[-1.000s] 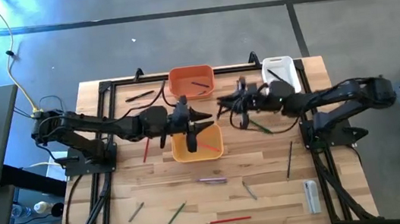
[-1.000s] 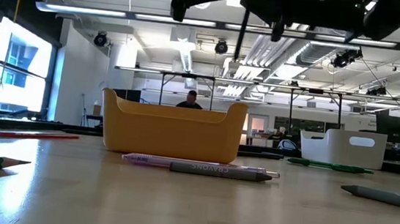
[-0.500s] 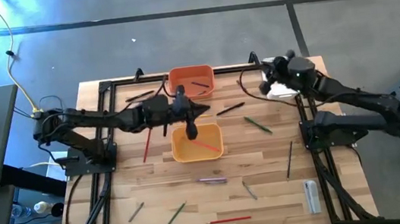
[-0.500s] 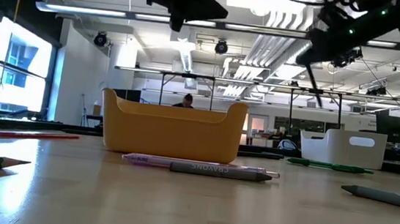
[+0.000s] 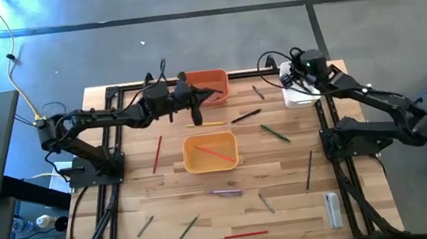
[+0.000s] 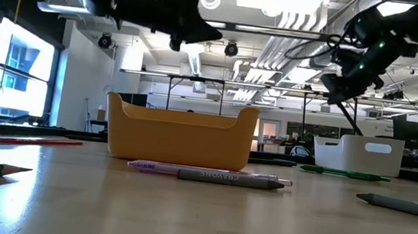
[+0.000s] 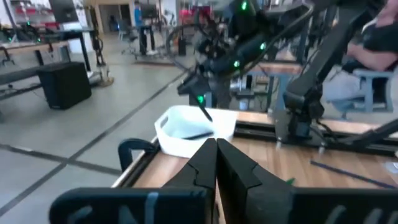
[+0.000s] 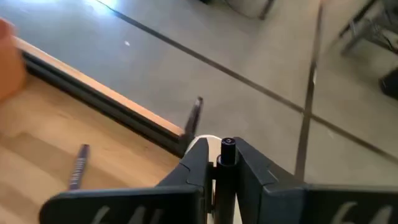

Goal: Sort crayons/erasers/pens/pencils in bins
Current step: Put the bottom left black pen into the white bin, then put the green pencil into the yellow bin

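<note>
My right gripper (image 5: 293, 78) hangs over the white bin (image 5: 305, 92) at the table's far right, shut on a black pen (image 6: 351, 119). Beside the near rim of the orange bin (image 5: 207, 81), my left gripper (image 5: 216, 95) is shut and holds nothing; its fingers (image 7: 216, 152) point level toward the white bin (image 7: 186, 130). The yellow-orange bin (image 5: 212, 164) stands mid-table with a red stick (image 5: 216, 152) lying in it. More sticks lie flat on the wood: a yellow one (image 5: 210, 123), a black one (image 5: 246, 116), a green one (image 5: 275, 133). My right gripper pinches the black pen between its two fingers near the pen's upper end (image 8: 228, 144), which sticks out past the fingertips. The pen slants down below the gripper, lifted clear, its lower end (image 6: 359, 133) just above the white bin (image 6: 359, 153).
Loose sticks lie scattered over the near half: a red one (image 5: 156, 153), a black one (image 5: 309, 169), a grey-purple one (image 5: 226, 191), a green one (image 5: 183, 233), a red one (image 5: 244, 234). A white piece (image 5: 332, 207) lies near right. A black frame rail (image 5: 113, 132) borders the table.
My left gripper has shut and swung from above the yellow-orange bin toward the far edge, to the orange bin's near rim. My right gripper has carried the black pen from mid-table toward the far right corner, over the white bin, turning as it went.
</note>
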Available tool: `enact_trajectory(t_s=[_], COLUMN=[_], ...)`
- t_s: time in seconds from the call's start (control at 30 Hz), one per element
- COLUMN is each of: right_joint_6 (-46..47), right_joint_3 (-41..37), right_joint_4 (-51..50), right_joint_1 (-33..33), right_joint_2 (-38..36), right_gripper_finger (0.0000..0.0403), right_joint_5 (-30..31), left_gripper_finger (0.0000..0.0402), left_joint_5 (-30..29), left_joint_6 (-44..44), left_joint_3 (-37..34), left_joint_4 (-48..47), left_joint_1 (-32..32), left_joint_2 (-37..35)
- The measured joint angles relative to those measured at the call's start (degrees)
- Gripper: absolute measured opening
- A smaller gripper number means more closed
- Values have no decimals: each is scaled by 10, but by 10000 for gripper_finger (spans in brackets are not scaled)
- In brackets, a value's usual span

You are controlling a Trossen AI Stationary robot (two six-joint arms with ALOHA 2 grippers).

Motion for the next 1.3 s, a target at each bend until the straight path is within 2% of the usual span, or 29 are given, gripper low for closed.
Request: enact_trajectory(t_s=[0.13, 0.23, 0.43, 0.57, 0.77, 0.97, 1.17, 1.3], right_joint_6=[5, 2, -1, -6, 1, 9, 21, 70], right_joint_3=[0, 0, 22, 37, 48, 48, 76, 100], right_joint_4=[33, 36, 0, -30, -70, -87, -114, -148], right_joint_1=[-28, -37, -37, -37, -35, -18, 5, 34], right_joint_2=[48, 83, 143, 162, 164, 162, 140, 105], right_gripper_finger=[25, 25, 25, 25, 42, 96, 141, 154], right_joint_5=[7, 8, 8, 36, 41, 44, 75, 49], left_gripper_finger=[0, 0, 0, 0, 0, 0, 0, 0], left_joint_5=[43, 63, 80, 97, 137, 173, 206, 255], left_joint_6=[-28, -39, -42, -34, -12, -4, -25, -26], left_joint_3=[-34, -46, -52, -52, -53, -53, -53, -53], left_joint_4=[46, 45, 46, 46, 34, 11, 8, 9], left_joint_1=[41, 58, 76, 77, 77, 77, 70, 59], left_joint_2=[0, 0, 0, -1, -10, -11, -15, -23])
